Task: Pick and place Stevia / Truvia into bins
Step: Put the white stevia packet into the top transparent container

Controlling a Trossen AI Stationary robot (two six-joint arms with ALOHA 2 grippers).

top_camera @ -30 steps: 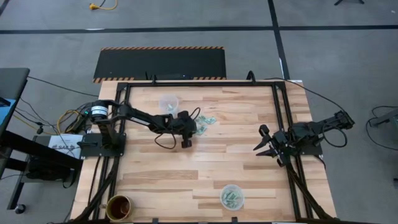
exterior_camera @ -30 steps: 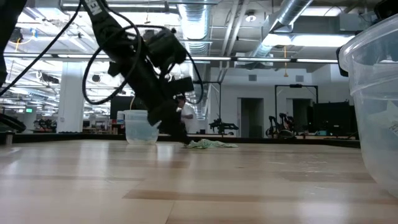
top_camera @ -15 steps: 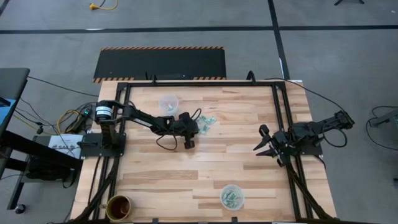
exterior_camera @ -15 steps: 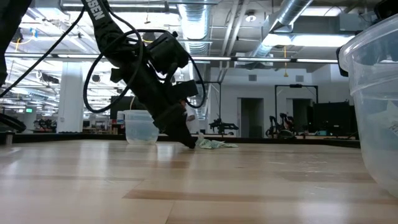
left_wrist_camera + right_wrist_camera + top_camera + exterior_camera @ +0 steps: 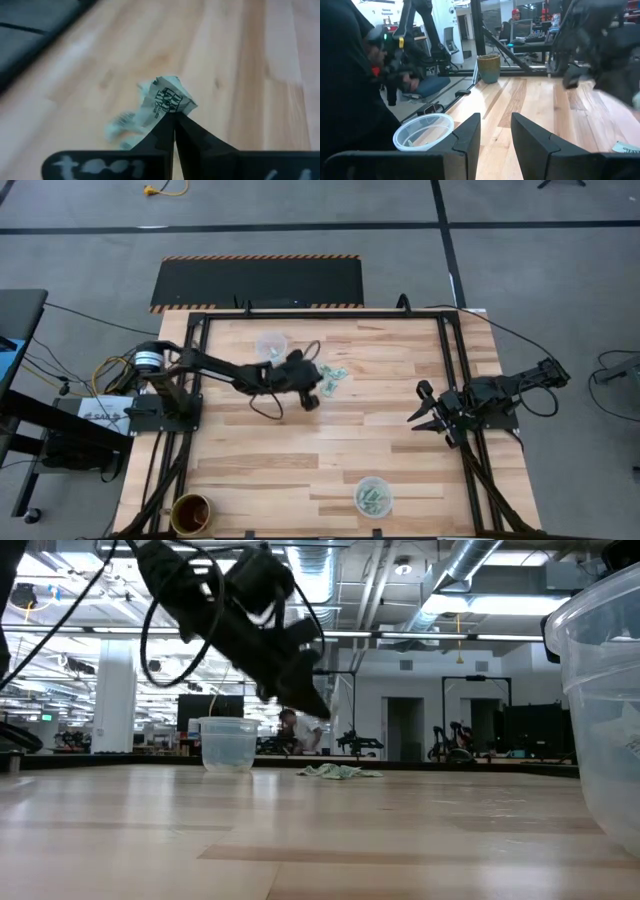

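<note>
One packet held: a pale green and white Stevia packet (image 5: 167, 102) is pinched between the tips of the left end effector (image 5: 312, 399), lifted clear of the table (image 5: 330, 450); its printed face shows in the left wrist view
Loose packets: a small heap of packets (image 5: 333, 376) lies on the table just beside the left end effector, toward the far edge; in the low view the heap (image 5: 338, 772) sits flat on the wood
Far bin: a clear cup (image 5: 271, 345) stands near the far edge, close to the left arm's forearm; from table height it (image 5: 229, 744) is upright, left of the heap
Near bin: a second clear cup (image 5: 373, 495) stands near the front edge, well apart from the heap, with green packets inside
Left end effector: fingers together, clamped on the packet, raised above the table in the low view (image 5: 305, 700)
Right end effector (image 5: 425, 412): at the table's right side, well apart from the packets; its fingers (image 5: 470, 131) stand apart with nothing between them
Brown cup (image 5: 190, 513): at the front left corner, apart from everything else
</note>
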